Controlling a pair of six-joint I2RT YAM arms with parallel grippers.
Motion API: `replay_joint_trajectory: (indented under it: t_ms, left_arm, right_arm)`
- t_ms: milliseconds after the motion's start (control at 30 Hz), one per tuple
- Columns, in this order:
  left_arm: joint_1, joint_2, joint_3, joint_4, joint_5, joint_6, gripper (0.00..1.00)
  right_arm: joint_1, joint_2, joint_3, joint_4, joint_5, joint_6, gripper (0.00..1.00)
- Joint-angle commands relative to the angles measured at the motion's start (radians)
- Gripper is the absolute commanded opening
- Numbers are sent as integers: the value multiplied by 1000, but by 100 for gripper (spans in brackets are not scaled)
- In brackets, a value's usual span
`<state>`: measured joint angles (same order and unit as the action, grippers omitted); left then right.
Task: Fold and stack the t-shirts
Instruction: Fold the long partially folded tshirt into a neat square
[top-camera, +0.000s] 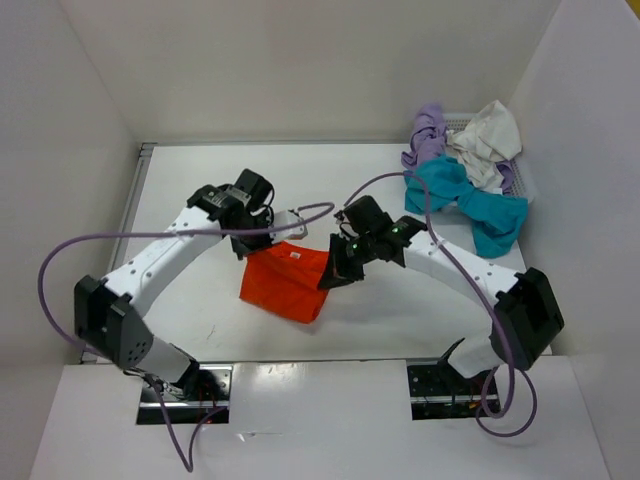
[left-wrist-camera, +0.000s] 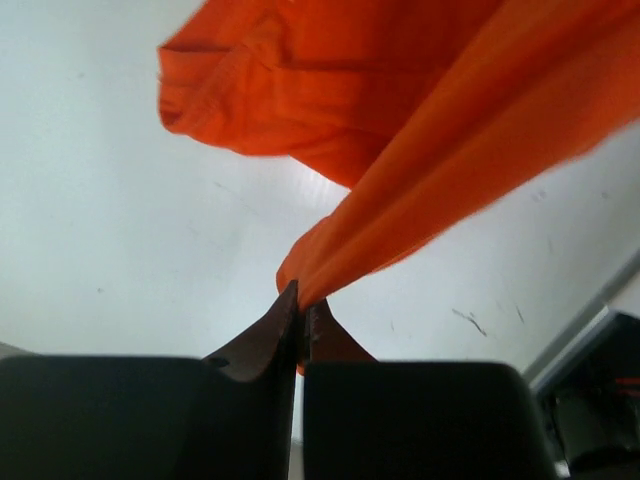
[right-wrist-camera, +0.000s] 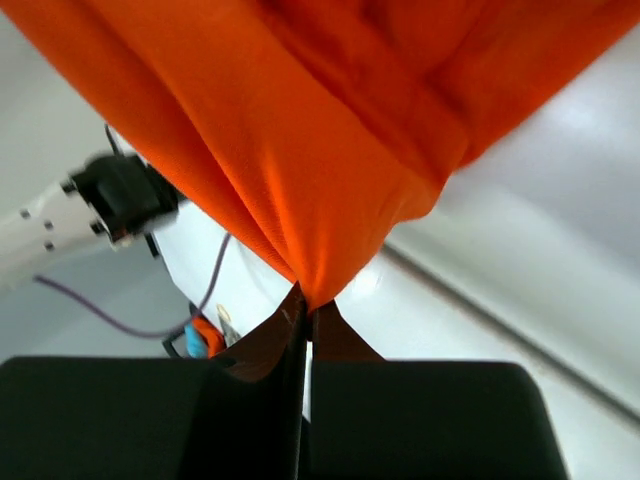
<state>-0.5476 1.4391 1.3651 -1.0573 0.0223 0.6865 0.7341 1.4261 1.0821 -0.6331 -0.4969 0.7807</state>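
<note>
Nearest the wrist cameras, the left gripper (left-wrist-camera: 300, 312) and the right gripper (right-wrist-camera: 303, 305) are each seen clamped tight on a pinch of the orange t-shirt (top-camera: 285, 282). Cloth is bunched between the fingertips and fans away from them. From above, the shirt is seen held up between the two grippers near the middle of the desk (top-camera: 400, 300), with its lower part drooping toward the near side. Whether that lower corner is resting on the desk cannot be told. The teal-blue t-shirt (top-camera: 468, 200), the lavender t-shirt (top-camera: 428, 128) and the off-white t-shirt (top-camera: 488, 138) are heaped in and over the white mesh basket (top-camera: 521, 183) at the far right corner, with the teal-blue one close to the right arm.

The folding of the first shirt is judged to be in hand, with nothing stacked yet. For the next move, the two held points would need to be carried together at even height and tension. The cloth should be laid flat before either grip is released, since an uneven pull could twist the fold.
</note>
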Motion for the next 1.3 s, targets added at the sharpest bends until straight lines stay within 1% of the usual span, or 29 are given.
replay_joint_trajectory:
  t_ms: [0, 67, 200, 367, 567, 667, 700, 733, 800, 833, 867, 933, 1000, 1033, 1067, 1133, 1167, 1233, 1267]
  left_arm:
    - [129, 113, 116, 131, -59, 27, 0]
    - [152, 183, 161, 152, -59, 18, 0]
    - [176, 262, 239, 193, -41, -14, 0]
    - [176, 320, 249, 233, -16, -36, 0]
    - [176, 371, 258, 289, -4, -71, 0]
    - [176, 421, 284, 313, -4, -82, 3]
    - [176, 437, 284, 324, -4, -82, 6]
    - [176, 466, 298, 324, -4, -93, 8]
    - [176, 510, 312, 361, -4, -102, 15]
    - [176, 524, 328, 374, -18, -117, 30]
    - [176, 538, 347, 403, -28, -136, 40]
    - [187, 572, 374, 425, -59, -163, 52]
    - [202, 584, 414, 434, -71, -182, 59]
    - [222, 584, 449, 434, -71, -194, 62]
    - [233, 574, 462, 434, -71, -205, 65]
    - [265, 529, 462, 450, -71, -214, 71]
    - [274, 511, 442, 465, -62, -214, 71]
    - [290, 460, 408, 465, -29, -214, 73]
    - [301, 449, 369, 439, 16, -214, 74]
  right_arm:
    - [-71, 75, 51, -74, -77, -120, 0]
    - [-104, 135, 67, -74, -91, -162, 0]
    - [-166, 211, 91, -51, -91, -199, 0]
    - [-217, 292, 142, -42, -91, -230, 0]
    - [-292, 316, 142, -23, -100, -230, 0]
    - [-314, 339, 142, 0, -109, -230, 1]
    - [-323, 364, 142, 0, -109, -230, 3]
    - [-323, 379, 153, 10, -121, -230, 13]
    - [-347, 405, 153, 36, -121, -230, 24]
    - [-360, 427, 162, 50, -121, -230, 31]
    - [-374, 427, 162, 88, -121, -221, 36]
    - [-413, 427, 193, 128, -69, -204, 42]
    - [-423, 406, 222, 128, -5, -190, 42]
    - [-423, 389, 249, 128, 61, -181, 42]
    - [-411, 346, 259, 118, 82, -181, 42]
    - [-383, 301, 259, 118, 119, -181, 37]
    - [-351, 272, 259, 118, 141, -181, 36]
    - [-319, 272, 250, 107, 153, -181, 35]
    - [-294, 281, 249, 93, 162, -172, 35]
